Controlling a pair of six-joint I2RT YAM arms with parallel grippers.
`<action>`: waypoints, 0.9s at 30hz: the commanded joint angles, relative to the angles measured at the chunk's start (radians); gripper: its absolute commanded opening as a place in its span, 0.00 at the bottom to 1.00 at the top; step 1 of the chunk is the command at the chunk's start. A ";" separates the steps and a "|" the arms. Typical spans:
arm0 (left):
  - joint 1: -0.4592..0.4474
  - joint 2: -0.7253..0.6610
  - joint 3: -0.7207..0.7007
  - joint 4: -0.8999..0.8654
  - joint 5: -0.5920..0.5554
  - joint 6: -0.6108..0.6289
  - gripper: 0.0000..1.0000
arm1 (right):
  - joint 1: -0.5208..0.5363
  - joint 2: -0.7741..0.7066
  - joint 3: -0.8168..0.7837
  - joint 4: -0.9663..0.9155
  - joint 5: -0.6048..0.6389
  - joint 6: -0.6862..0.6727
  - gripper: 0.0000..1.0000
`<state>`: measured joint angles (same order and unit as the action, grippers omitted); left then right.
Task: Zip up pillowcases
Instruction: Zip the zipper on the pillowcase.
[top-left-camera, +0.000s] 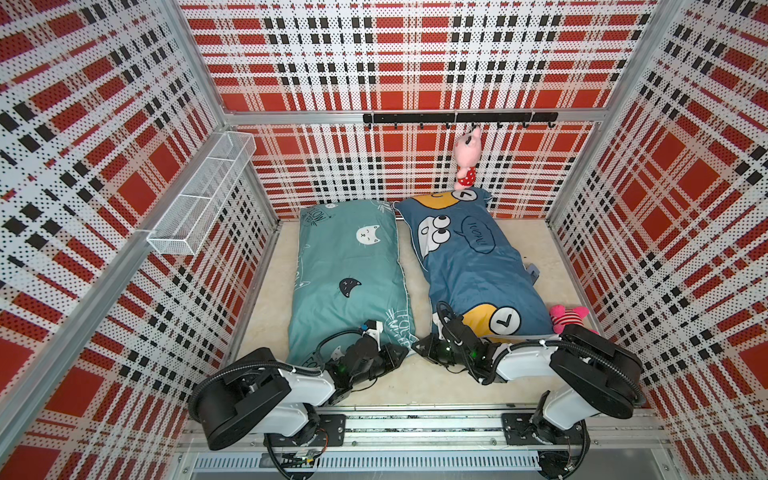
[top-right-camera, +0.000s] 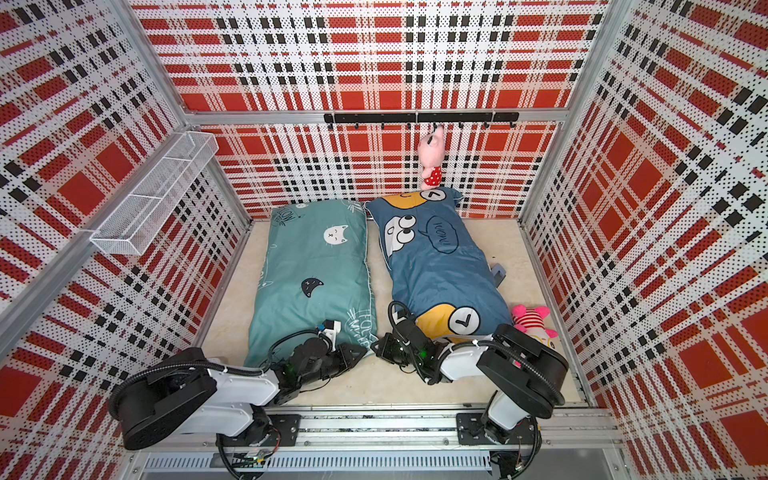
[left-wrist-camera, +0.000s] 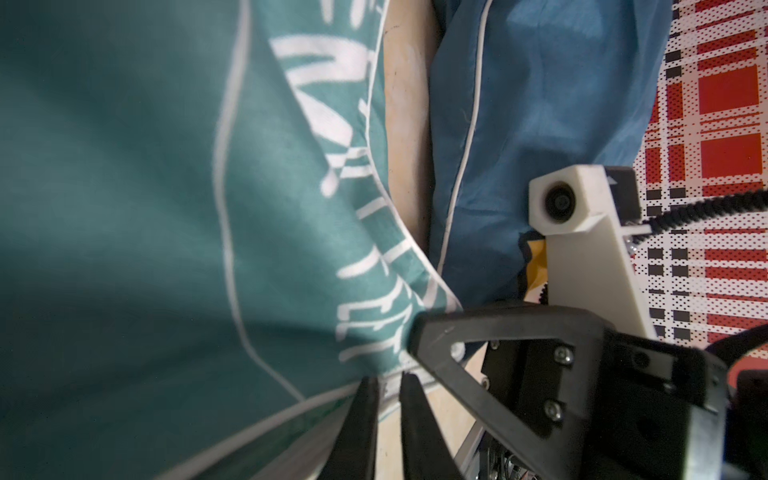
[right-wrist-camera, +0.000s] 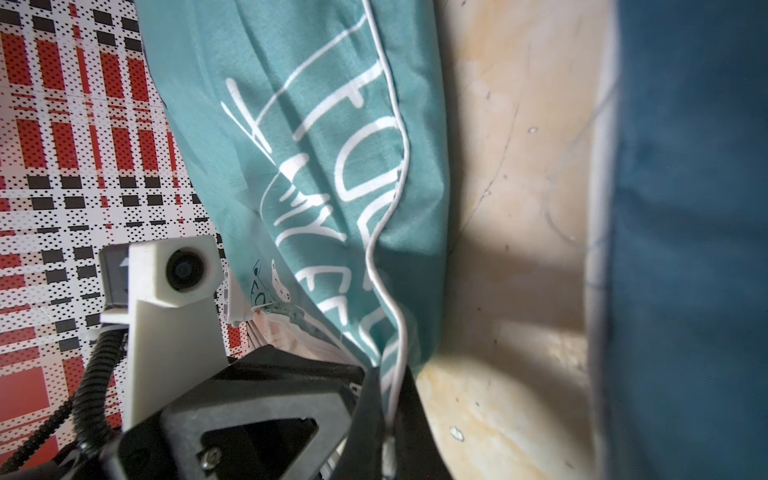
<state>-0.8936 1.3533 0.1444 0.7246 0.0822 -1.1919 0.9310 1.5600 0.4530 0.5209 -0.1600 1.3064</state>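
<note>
A corner of the teal pillowcase (top-left-camera: 345, 257) is being pinched by the right gripper (right-wrist-camera: 388, 384), likely to stretch its edge for zipping. The left gripper (left-wrist-camera: 388, 384) jaws are being held narrow there, grip unclear.

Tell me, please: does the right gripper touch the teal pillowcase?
Touching. The right wrist view shows the right gripper shut on the teal pillowcase: its corner with white piping is pinched between the jaws.
</note>
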 joint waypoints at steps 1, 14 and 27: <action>-0.005 0.018 0.027 0.015 0.002 0.028 0.15 | -0.005 -0.030 -0.013 0.000 0.017 0.002 0.00; 0.011 0.014 0.044 -0.018 0.004 0.053 0.00 | -0.006 -0.078 0.025 -0.102 0.037 -0.047 0.00; 0.095 -0.176 0.099 -0.402 -0.050 0.205 0.00 | -0.088 -0.163 0.154 -0.352 0.068 -0.223 0.00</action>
<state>-0.8165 1.1980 0.2237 0.4709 0.0620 -1.0527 0.8593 1.4269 0.5694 0.2569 -0.1307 1.1492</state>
